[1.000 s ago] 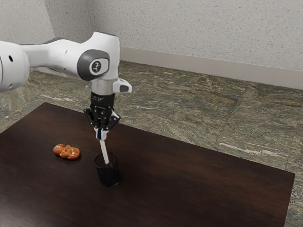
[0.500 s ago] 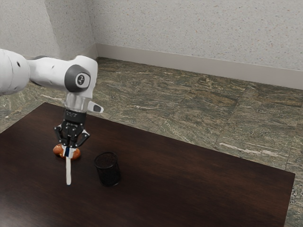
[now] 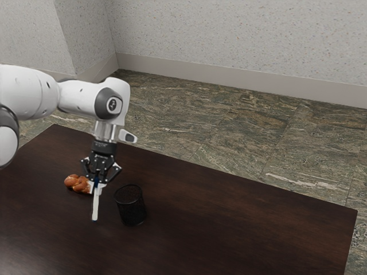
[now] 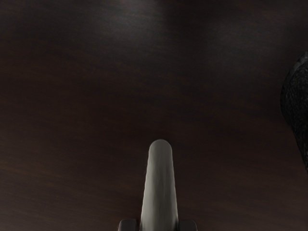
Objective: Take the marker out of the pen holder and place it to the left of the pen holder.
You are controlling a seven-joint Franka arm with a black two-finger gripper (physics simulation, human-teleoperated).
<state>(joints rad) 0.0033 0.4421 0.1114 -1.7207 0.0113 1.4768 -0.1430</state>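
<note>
Exterior view: your gripper (image 3: pixel 97 181) pinches the marker (image 3: pixel 95 207), nearly upright, beside the pen holder (image 3: pixel 131 208). Released standing, it could topple and roll.

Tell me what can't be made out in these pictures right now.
Marker's upper end: exterior view, covered by the gripper.
Part of the pretzel: exterior view, behind the gripper and marker.
Most of the pen holder: wrist view, cut off by the edge.
Marker tip touching table or not: exterior view, too small.

Toward the table's (image 3: pixel 241 217) far corner, the gripper (image 3: pixel 97 184) covers part of the pretzel (image 3: pixel 73 182); the wrist view crops the pen holder (image 4: pixel 298 98).
</note>
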